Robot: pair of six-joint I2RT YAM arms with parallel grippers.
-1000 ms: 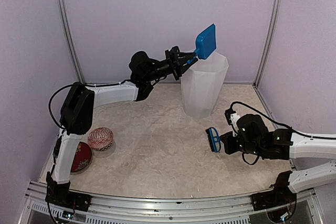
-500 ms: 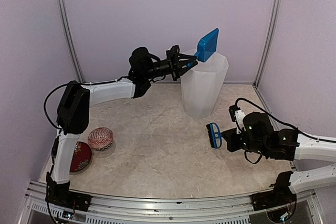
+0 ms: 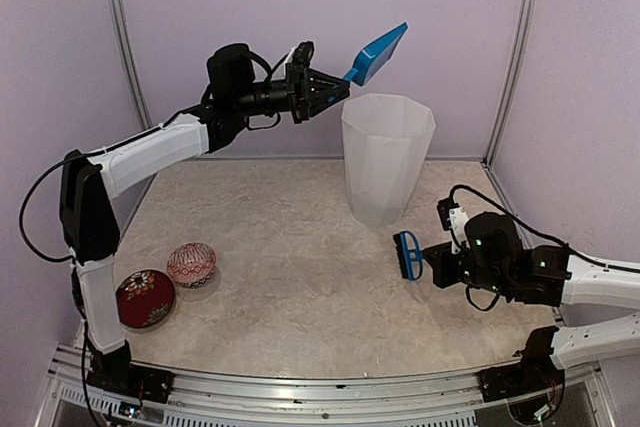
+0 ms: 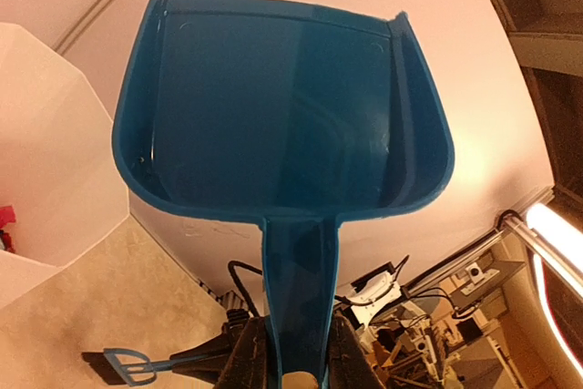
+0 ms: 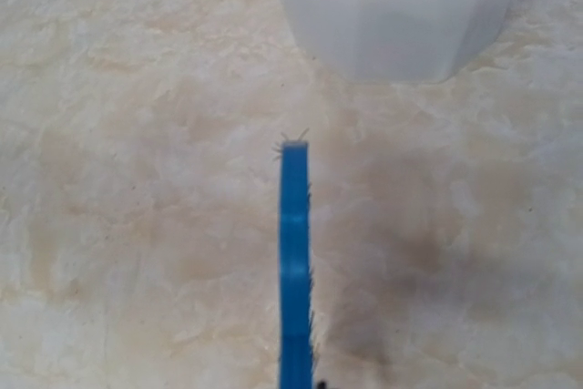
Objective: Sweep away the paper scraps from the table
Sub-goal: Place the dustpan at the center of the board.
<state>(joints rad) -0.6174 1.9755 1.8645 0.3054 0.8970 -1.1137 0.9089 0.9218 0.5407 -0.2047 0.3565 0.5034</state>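
Up and away swings the left arm: a second ago its dustpan point(image 3: 378, 53) hung at the rim of the bin point(image 3: 385, 162), now it rides higher and left of the mouth, which reads as a dump just finished. From above, the left gripper point(image 3: 325, 90) is clamped narrow on the pan's handle, while the right gripper point(image 3: 432, 262) is closed on the brush point(image 3: 407, 255), held low over the table point(image 3: 270, 277) near the bin's foot, parked for another pass if one is needed. No scraps show on the marble from here. Over to the left wrist: the dustpan point(image 4: 282, 116) is empty, its handle pinched between the fingers point(image 4: 246, 357), and inside the bin point(image 4: 46, 134) there's a fleck of red at the frame's edge (paper scraps point(image 4: 5, 216), I judge, though only a sliver shows). Right wrist now: the brush point(image 5: 294, 252) runs edge-on over bare table point(image 5: 137, 179), with the bin point(image 5: 392, 6) straight ahead.
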